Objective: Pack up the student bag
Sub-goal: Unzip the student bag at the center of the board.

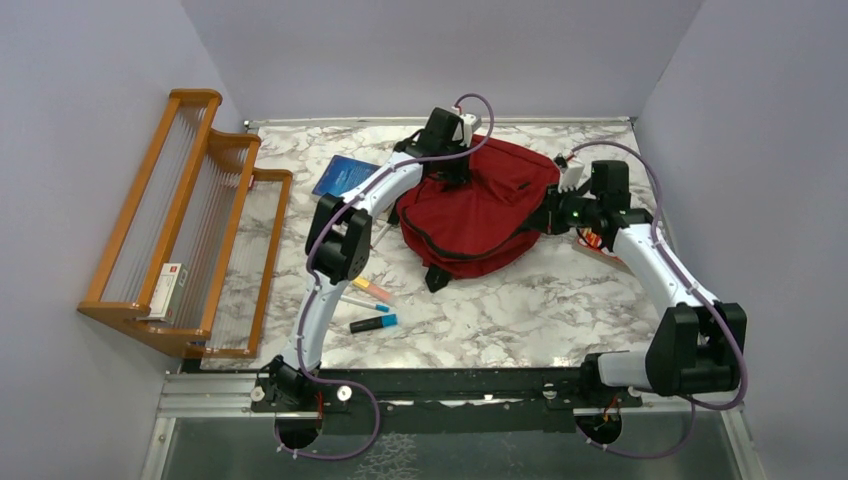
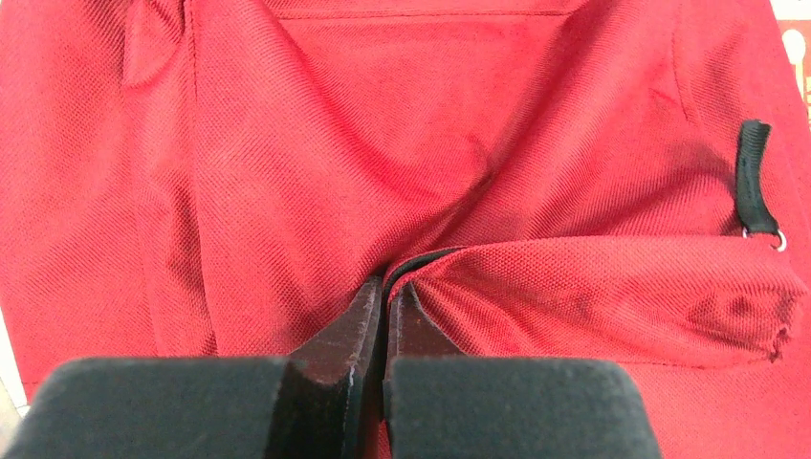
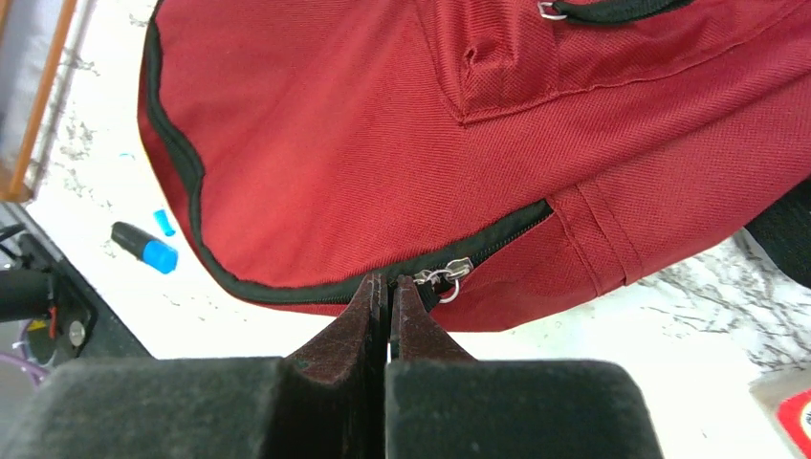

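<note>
Student bag [image 1: 480, 205] lies flat at the far middle of the surface [image 1: 560, 300], between both arms. Left end effector [image 2: 385, 292] is clenched on a raised fold of the red fabric at a black edge. Right end effector [image 3: 389, 285] is clenched at the zipper line, apparently nipping the black pull tab of the zipper slider [image 3: 445, 275]. Progress looks early: the zip by the slider looks closed and the bag's inside isn't visible. Blue notebook [image 1: 345, 174], orange highlighter [image 1: 372, 290] and blue-capped marker [image 1: 372, 323] are lying out to the bag's left. Left to do: open up, load those, zip shut.
</note>
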Robot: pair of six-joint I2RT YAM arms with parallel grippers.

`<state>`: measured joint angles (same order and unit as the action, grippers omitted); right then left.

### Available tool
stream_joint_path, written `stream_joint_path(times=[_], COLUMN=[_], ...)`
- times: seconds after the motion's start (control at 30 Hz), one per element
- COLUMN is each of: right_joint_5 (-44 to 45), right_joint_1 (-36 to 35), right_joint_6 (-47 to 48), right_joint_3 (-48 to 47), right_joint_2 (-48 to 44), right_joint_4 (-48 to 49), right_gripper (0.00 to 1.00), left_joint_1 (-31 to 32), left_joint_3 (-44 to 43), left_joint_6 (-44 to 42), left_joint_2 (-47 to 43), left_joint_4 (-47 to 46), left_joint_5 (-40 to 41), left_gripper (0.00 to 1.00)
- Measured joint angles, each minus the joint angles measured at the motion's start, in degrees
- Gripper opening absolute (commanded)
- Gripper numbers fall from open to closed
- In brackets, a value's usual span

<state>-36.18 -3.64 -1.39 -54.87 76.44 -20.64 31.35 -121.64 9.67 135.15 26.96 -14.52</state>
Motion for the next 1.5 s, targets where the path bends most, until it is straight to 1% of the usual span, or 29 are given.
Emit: stream_joint_path(times=[0.33,0.6,0.7,0.77,0.83,0.9,0.97,1.03,1.17,1.27,1.37,1.5], right_joint_5=[-5.2,-5.6,-3.9,-1.9,0.1,1.8,2.8,3.5,5.0,6.6,8.2,9.8], right_joint_1=[-1.2,-4.0,-4.2,-4.2,-4.2,-4.2,-4.2,-4.2,-4.2,-4.2,-4.3,-4.3], right_joint_6=[-4.4,-10.5,-12.0,-12.7,-13.4,-13.9,-14.3,-14.6,-15.6,-16.8,-18.1,-20.2], right_joint_3=[5.1,7.9,8.5,8.9,9.1,9.1,9.1,9.1,9.1,9.1,9.1,9.1], right_joint_2=[-3.4,-3.5,-4.7,-6.1,-7.6,-8.3,-8.4,-8.4,-8.4,-8.4,-8.4,-8.4], right_joint_4=[3.8,10.0,11.6,12.3,12.9,13.4,13.7,13.7,13.7,13.7,13.7,13.7], right_gripper=[0.01,0.01,0.01,0.01,0.01,0.01,0.01,0.01,0.01,0.01,0.01,0.01], left_joint_1=[0.9,2.5,2.6,2.6,2.6,2.6,2.6,2.6,2.6,2.6,2.6,2.9], left_joint_3=[-1.7,-1.7,-1.6,-0.7,1.0,2.7,4.5,6.4,10.5,14.1,18.4,28.7], left_joint_6=[1.0,0.2,-0.4,-1.0,-1.6,-2.0,-2.4,-3.1,-3.6,-3.8,-4.0,-3.9], left_joint_2=[1.8,1.8,1.8,1.7,1.1,0.2,-1.4,-3.8,-9.9,-15.4,-20.3,-27.5], left_joint_4=[0.8,1.1,1.0,0.6,0.3,0.2,0.2,0.1,-1.2,-3.1,-6.1,-13.5], left_joint_5=[0.0,0.9,0.9,0.9,1.2,1.4,2.0,2.5,3.5,3.6,2.9,-1.7], left_gripper=[0.0,0.0,0.11,0.2,0.33,0.47,0.59,0.67,0.73,0.75,0.76,0.76])
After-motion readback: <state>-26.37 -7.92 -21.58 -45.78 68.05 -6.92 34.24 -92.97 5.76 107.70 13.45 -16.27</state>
